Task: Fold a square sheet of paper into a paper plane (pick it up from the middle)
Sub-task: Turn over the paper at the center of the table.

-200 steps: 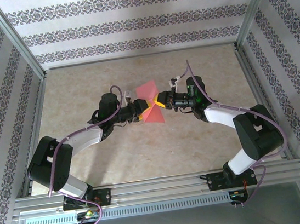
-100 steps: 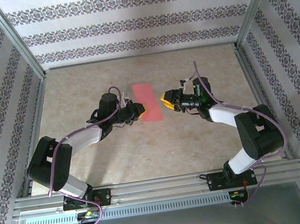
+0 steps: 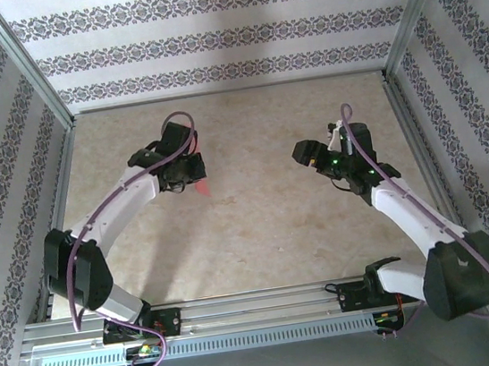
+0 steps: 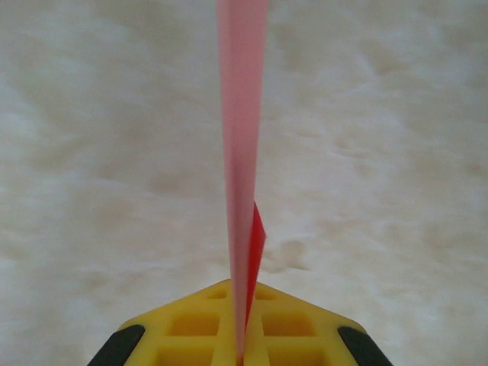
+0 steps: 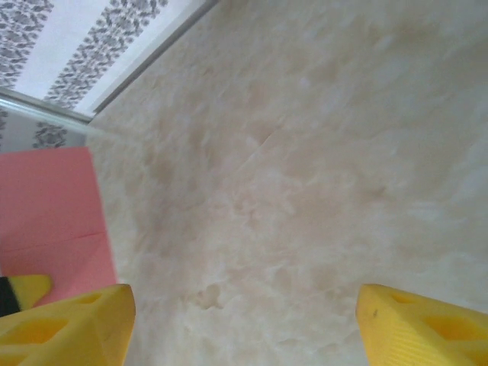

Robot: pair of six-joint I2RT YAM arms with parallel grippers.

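From high behind both arm bases, the overhead camera looks down on the whole beige marbled tabletop (image 3: 260, 235). The left wrist camera peers closely along its yellow plastic fingers (image 4: 191, 328) at the thin folded pink-red paper (image 4: 242, 152), edge-on. The right wrist camera tilts over the same tabletop, catching that paper at its left.

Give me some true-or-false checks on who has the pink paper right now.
1. The left gripper is shut on the folded pink paper. True.
2. The right gripper grips the paper too. False: its jaws stand open with nothing between them.
3. The paper lies flat on the table. False: it stands edge-on, clamped by the left gripper.
4. The two grippers are well apart. True.
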